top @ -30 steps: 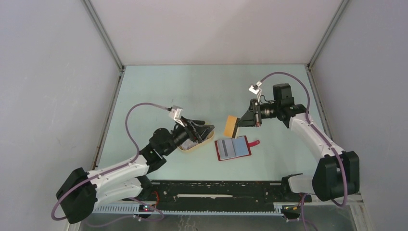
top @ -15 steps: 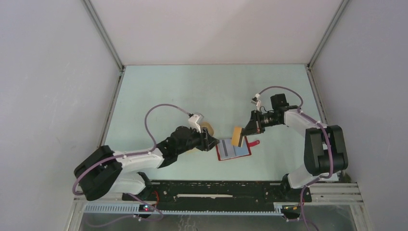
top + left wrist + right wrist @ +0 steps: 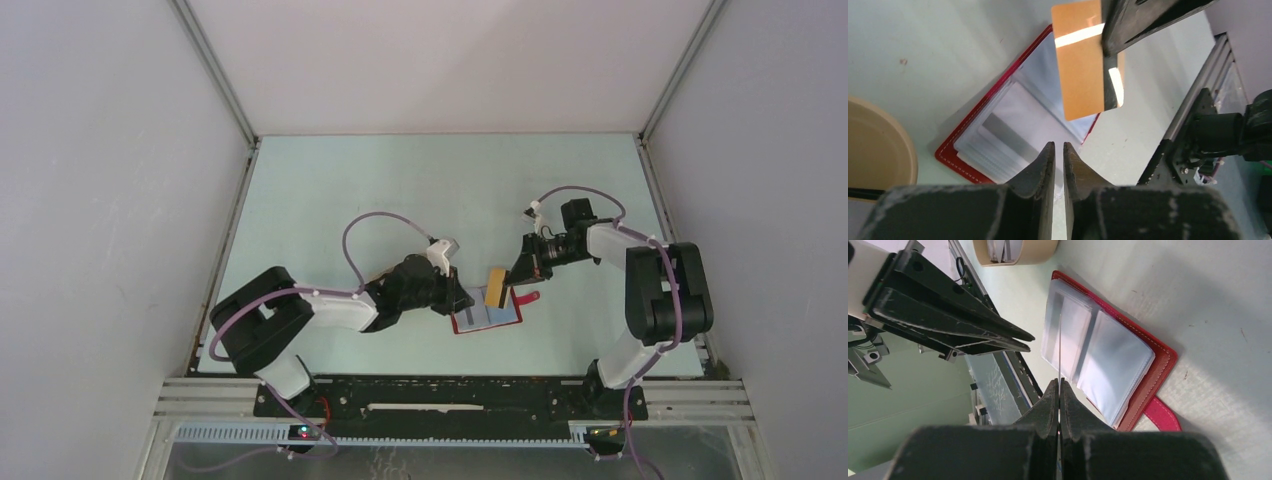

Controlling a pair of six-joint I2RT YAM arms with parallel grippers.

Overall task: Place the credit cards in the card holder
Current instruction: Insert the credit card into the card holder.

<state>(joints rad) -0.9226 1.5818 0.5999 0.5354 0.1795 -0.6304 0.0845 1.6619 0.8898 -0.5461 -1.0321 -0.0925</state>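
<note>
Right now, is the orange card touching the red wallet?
Cannot tell. The left wrist view shows the card, pinched by the right gripper, hanging over the wallet, but no clear gap or contact at its lower edge.

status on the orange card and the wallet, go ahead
Right gripper shut on orange card, card edge-on over open card holder. Left gripper shut, empty, at holder's edge. Nothing between card and holder.

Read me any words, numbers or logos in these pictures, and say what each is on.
None readable.
The orange card shows a black stripe and glare only.
The red card holder and its clear pockets carry no print.
The cards in the beige tray are too small to tell.
</note>
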